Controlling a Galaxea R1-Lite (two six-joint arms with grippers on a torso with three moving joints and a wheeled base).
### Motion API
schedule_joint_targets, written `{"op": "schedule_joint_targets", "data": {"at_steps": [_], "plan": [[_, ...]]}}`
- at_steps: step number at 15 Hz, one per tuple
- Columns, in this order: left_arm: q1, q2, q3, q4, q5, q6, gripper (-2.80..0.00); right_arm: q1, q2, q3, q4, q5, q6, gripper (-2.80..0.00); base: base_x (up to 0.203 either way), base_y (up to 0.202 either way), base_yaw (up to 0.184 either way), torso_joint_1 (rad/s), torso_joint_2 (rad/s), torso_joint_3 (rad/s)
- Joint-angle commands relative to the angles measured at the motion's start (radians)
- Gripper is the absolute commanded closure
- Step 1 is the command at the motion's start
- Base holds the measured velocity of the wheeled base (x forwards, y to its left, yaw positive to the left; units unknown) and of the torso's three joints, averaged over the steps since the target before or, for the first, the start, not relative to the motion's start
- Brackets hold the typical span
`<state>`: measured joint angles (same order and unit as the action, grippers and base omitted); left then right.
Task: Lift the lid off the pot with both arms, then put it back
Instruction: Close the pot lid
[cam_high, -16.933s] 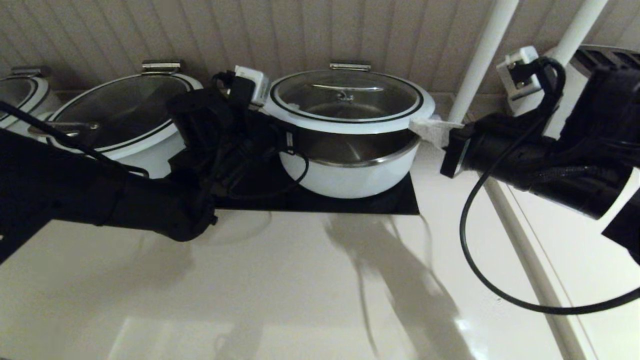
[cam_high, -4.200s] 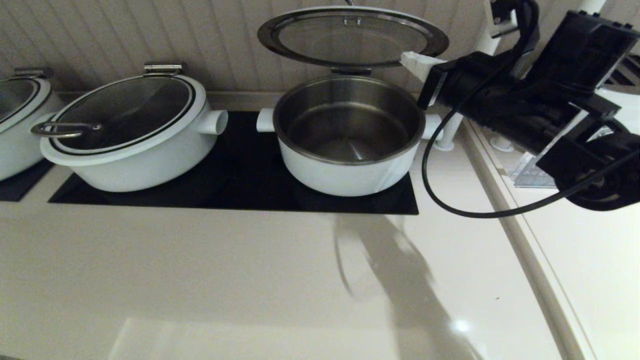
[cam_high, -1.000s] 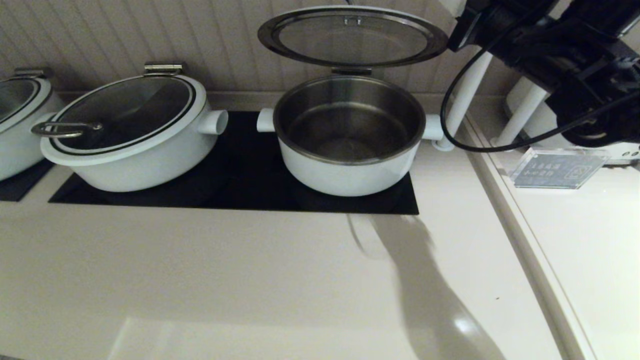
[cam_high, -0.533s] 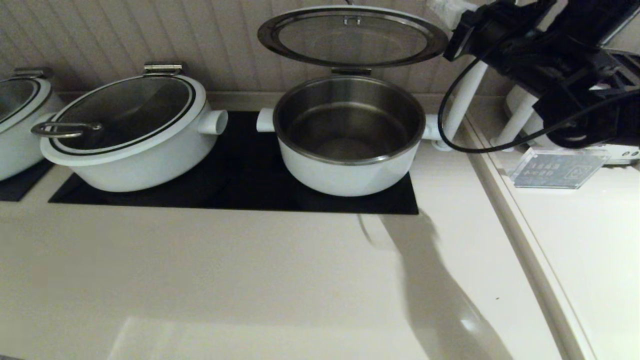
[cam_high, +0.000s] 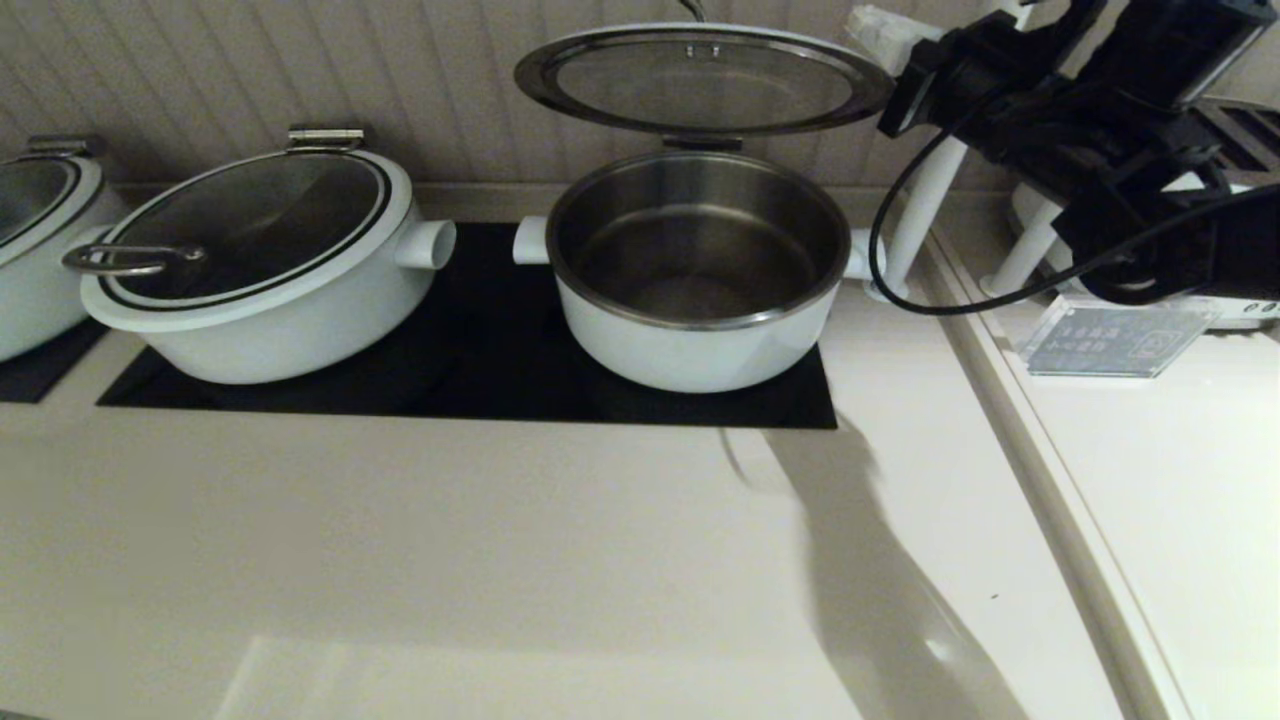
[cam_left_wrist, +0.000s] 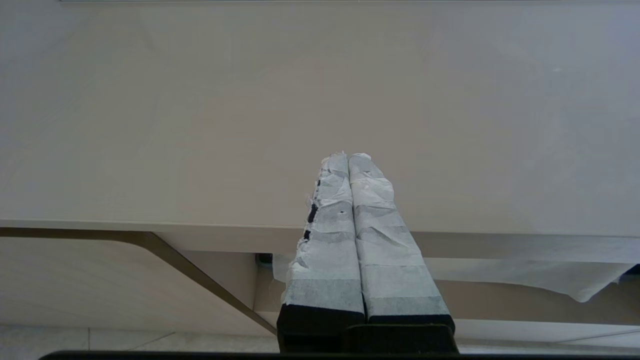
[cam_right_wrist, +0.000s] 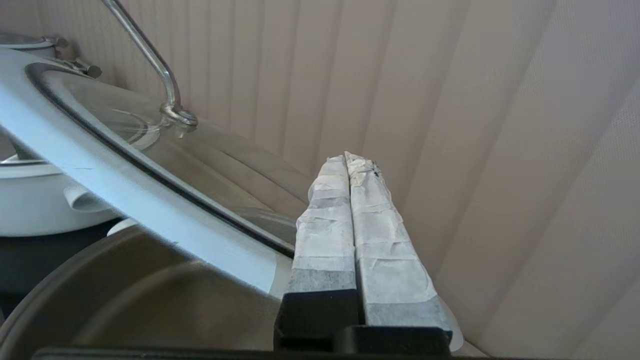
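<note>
The pot stands open on the black hob panel, steel bowl bare, a stub handle on each side. The lid is tipped up on its hinge clip behind the pot, its underside facing me. My right gripper is shut and empty, with its taped fingers at the lid's upper right rim, on the wall side. The right wrist view shows the gripper lying just past the lid's white rim, above the steel bowl. My left gripper is shut, out of the head view, over the bare counter edge.
A second white pot with its lid on stands left of the open pot, and a third at the far left. The ribbed wall is close behind. White posts and an acrylic sign stand at the right.
My right gripper has moved up to the lid's upper right rim. The lid has tipped up open. The pot has not moved.
</note>
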<state>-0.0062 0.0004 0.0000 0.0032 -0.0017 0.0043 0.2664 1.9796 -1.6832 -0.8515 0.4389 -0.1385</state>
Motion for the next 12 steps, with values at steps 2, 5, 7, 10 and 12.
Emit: {"op": "schedule_joint_targets", "data": {"at_steps": [2,5,7,10,12], "plan": [[0.000,0.000,0.000,0.000,0.000,0.000,0.00,0.001,0.004,0.002,-0.006,0.003,-0.003,0.00,0.000,0.000,0.000,0.000,0.00,0.000],[0.000,0.000,0.000,0.000,0.000,0.000,0.00,0.001,0.005,0.014,-0.007,0.003,-0.011,0.00,0.000,0.000,0.000,0.000,0.00,0.000],[0.000,0.000,0.000,0.000,0.000,0.000,0.00,0.002,0.004,0.019,-0.008,0.003,-0.016,0.00,0.000,0.000,0.000,0.000,0.00,0.000],[0.000,0.000,0.000,0.000,0.000,0.000,0.00,0.002,0.000,0.034,-0.009,0.003,-0.021,0.00,0.000,0.000,0.000,0.000,0.00,0.000],[0.000,0.000,0.000,0.000,0.000,-0.001,0.00,0.002,-0.004,0.054,-0.018,0.003,-0.021,0.00,0.000,0.000,0.000,0.000,0.00,0.000]]}}
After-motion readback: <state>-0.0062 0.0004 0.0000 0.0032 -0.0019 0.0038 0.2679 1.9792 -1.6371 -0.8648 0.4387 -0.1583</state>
